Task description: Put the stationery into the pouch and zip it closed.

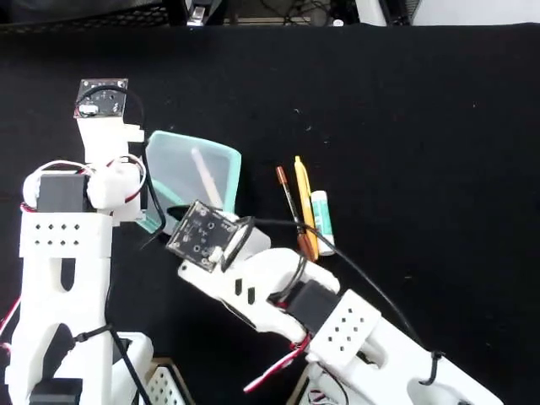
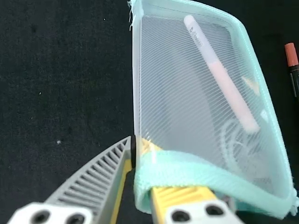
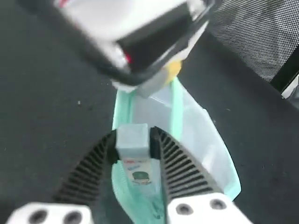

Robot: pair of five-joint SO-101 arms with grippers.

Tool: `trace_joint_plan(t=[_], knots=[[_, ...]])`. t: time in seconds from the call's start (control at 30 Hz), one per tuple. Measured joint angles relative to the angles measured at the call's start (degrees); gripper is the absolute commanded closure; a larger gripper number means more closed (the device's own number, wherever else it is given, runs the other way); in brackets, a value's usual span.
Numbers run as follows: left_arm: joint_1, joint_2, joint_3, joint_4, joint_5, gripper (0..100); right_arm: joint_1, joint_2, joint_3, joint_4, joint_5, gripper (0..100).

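Close in, my right pincer (image 3: pixel 133 145) grips a pale block (image 3: pixel 132 138) over the open mouth of the pouch (image 3: pixel 201 135). My left pincer (image 2: pixel 134 153) clamps the pouch's teal rim; a pink pen (image 2: pixel 224 84) lies inside. Farther off on the worktop (image 1: pixel 422 126), just beside the pouch, lie two pens (image 1: pixel 302 202) and a glue stick (image 1: pixel 321 221).

A black cloth table cover (image 1: pixel 422 126) spreads beneath and all around the left claw (image 2: pixel 135 154) and the right claw (image 3: pixel 133 137). Near the left claw it is flecked with pale lint specks (image 2: pixel 58 141). Beyond the right claw, past the cloth's edge, stands a black mesh panel (image 3: pixel 261 32) with a dark frame bar (image 3: pixel 287 77). Well beyond both claws, along the table's far edge, are a dark grid-patterned surface (image 1: pixel 84 13), a tangle of dark cables (image 1: pixel 287 10) and a white flat surface (image 1: pixel 472 10).
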Motion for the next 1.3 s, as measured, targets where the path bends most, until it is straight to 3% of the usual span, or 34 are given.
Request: trace_joint_plan(t=[0.27, 0.6, 0.83, 1.03, 1.3], knots=[[-0.1, 0.1, -0.1, -0.1, 0.1, 97, -0.3, 0.4, 0.7, 2.7, 1.5, 79.4], [-0.2, 0.1, -0.1, -0.1, 0.2, 97, -0.2, -12.7, -4.0, 11.8, 1.5, 79.6], [-0.2, 0.1, -0.1, -0.1, 0.2, 97, 0.2, -11.0, -4.4, 10.1, 1.4, 79.7], [-0.2, 0.1, -0.2, -0.2, 0.2, 97, 8.3, -8.4, -10.1, 11.3, 1.4, 79.7], [-0.2, 0.1, -0.2, -0.2, 0.2, 97, 22.3, -15.7, -27.3, 31.5, -0.4, 79.8]])
